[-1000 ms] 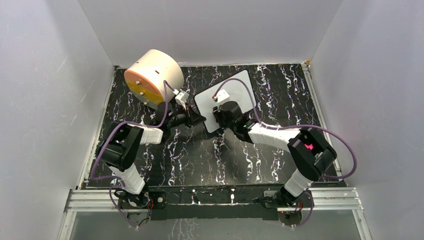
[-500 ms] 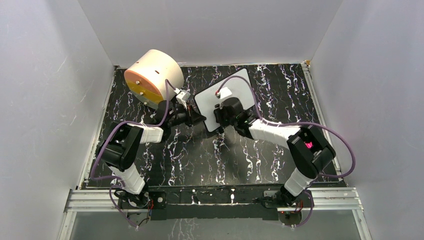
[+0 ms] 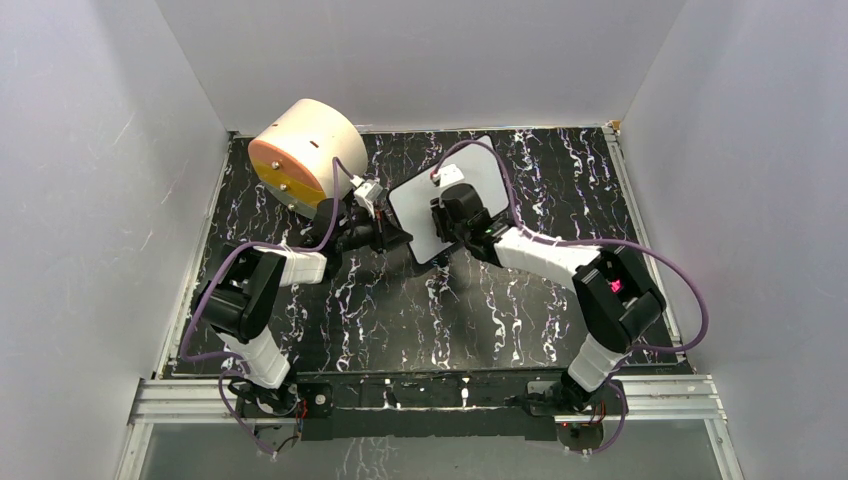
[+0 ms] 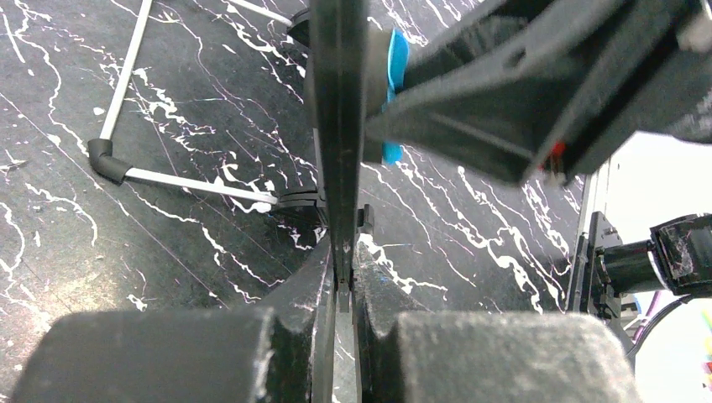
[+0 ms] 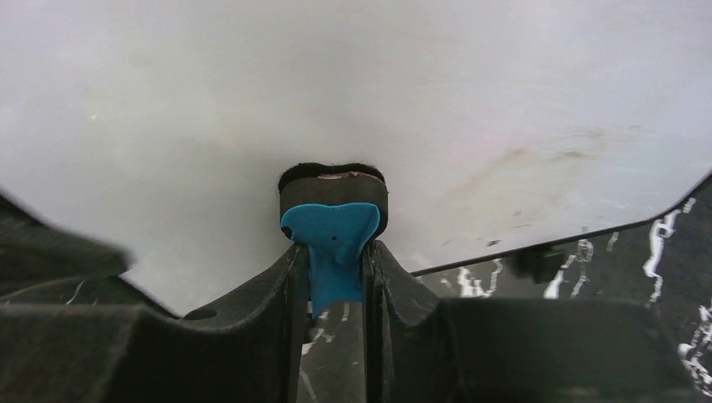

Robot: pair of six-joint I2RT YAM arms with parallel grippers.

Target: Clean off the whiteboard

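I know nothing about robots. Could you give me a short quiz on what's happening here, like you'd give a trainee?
1. True or false: neither arm touches the whiteboard.
2. What do the right jaws grip? A) a marker B) a blue-handled eraser C) a cloth
3. Fill in: the cream cylinder stands at the table's far ___ corner.
Key: 1 false, the left jaws clamp its edge; 2 B; 3 left.
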